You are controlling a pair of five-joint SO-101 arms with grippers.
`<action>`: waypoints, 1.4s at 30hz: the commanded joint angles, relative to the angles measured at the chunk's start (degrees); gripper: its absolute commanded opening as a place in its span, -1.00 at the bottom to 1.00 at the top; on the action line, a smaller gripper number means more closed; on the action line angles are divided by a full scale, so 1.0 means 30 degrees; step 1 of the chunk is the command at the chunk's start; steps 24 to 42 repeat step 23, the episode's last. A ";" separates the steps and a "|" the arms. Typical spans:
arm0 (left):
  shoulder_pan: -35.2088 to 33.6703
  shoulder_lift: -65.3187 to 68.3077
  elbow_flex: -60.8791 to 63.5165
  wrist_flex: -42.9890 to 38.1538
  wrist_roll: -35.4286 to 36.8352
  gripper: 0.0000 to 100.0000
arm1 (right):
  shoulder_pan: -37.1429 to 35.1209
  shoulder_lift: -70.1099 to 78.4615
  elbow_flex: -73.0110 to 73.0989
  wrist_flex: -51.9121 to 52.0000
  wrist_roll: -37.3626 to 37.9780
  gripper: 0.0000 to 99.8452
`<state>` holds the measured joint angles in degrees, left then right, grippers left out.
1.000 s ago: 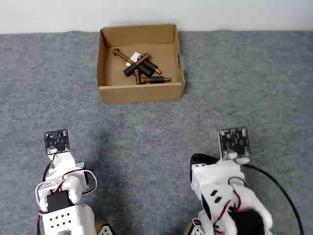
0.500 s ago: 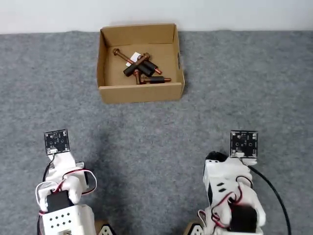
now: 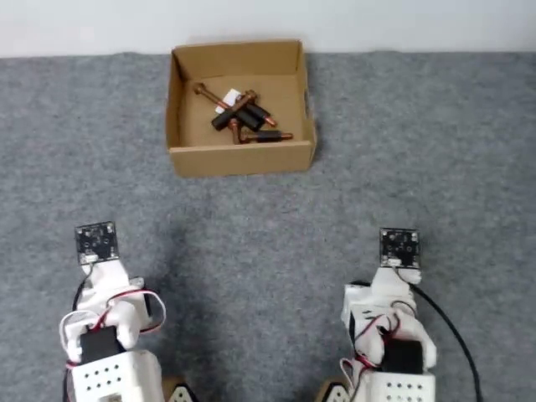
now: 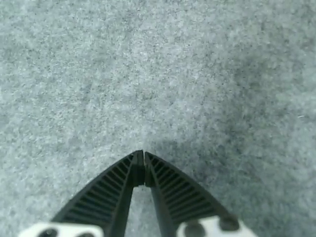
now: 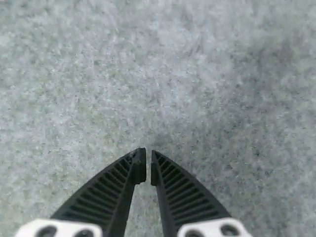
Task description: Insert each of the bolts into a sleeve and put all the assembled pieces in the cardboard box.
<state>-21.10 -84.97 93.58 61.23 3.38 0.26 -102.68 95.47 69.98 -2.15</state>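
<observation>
Legible text, numbers, signs: none.
- White slip [image 3: 228, 98] among the pieces in the cardboard box [image 3: 177, 100]: any print too small to read.
- Dark board [image 3: 96, 241] on one arm and second dark board [image 3: 399, 247] on the other: pale specks only, nothing readable.
- Grey felt desk [image 3: 419, 151]: unmarked.

The grey carpeted surface [image 3: 251, 234] stretched wide from the lower frame to the brown open-topped cardboard box [image 3: 239, 159] at upper centre, whose upright walls stood in the way.
</observation>
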 commanded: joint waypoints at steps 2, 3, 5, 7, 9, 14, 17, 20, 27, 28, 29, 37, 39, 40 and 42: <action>-0.0176 -0.0059 -0.0132 -0.0381 0.0059 -0.99 | 0.0249 -0.0103 0.0322 -0.0278 0.0176 -0.98; -0.0176 -0.0059 -0.0132 -0.0381 0.0059 -0.99 | 0.0249 -0.0044 0.0322 0.0044 0.0176 -0.98; -0.0176 -0.0059 -0.0132 -0.0381 0.0059 -0.99 | 0.0249 -0.0190 0.0322 0.0923 0.0176 -0.98; -0.0176 -0.0059 -0.0132 -0.0381 0.0059 -0.99 | 0.0249 -0.0220 0.0322 0.1538 0.0176 -0.98; -0.0176 -0.0059 -0.0132 -0.0381 0.0059 -0.99 | 0.0249 -0.0220 0.0322 0.1568 0.0176 -0.98; -0.0176 -0.0059 -0.0132 -0.0381 0.0059 -0.99 | 0.0220 -0.0220 0.0322 0.1538 0.0176 -0.98; -0.0176 -0.0059 -0.0132 -0.0381 0.0059 -0.99 | 0.0220 -0.0220 0.0322 0.1538 0.0176 -0.98; -0.0176 -0.0059 -0.0132 -0.0381 0.0059 -0.99 | 0.0220 -0.0220 0.0322 0.1538 0.0176 -0.98; -0.0176 -0.0059 -0.0132 -0.0381 0.0059 -0.99 | 0.0190 -0.0220 0.0322 0.1538 0.0176 -0.98; -0.0176 -0.0059 -0.0132 -0.0381 0.0059 -0.99 | 0.0190 -0.0220 0.0322 0.1538 0.0176 -0.98; -0.0176 -0.0059 -0.0132 -0.0381 0.0059 -0.99 | 0.0190 -0.0220 0.0322 0.1538 0.0176 -0.98; -0.0176 -0.0059 -0.0132 -0.0381 0.0059 -0.99 | 0.0190 -0.0220 0.0322 0.1538 0.0176 -0.98; -0.0176 -0.0059 -0.0132 -0.0381 0.0059 -0.99 | 0.0190 -0.0220 0.0322 0.1538 0.0176 -0.98; -0.0176 -0.0059 -0.0132 -0.0381 0.0059 -0.99 | 0.0190 -0.0220 0.0322 0.1538 0.0176 -0.98; -0.0176 -0.0059 -0.0132 -0.0381 0.0059 -0.99 | 0.0190 -0.0220 0.0322 0.1538 0.0176 -0.98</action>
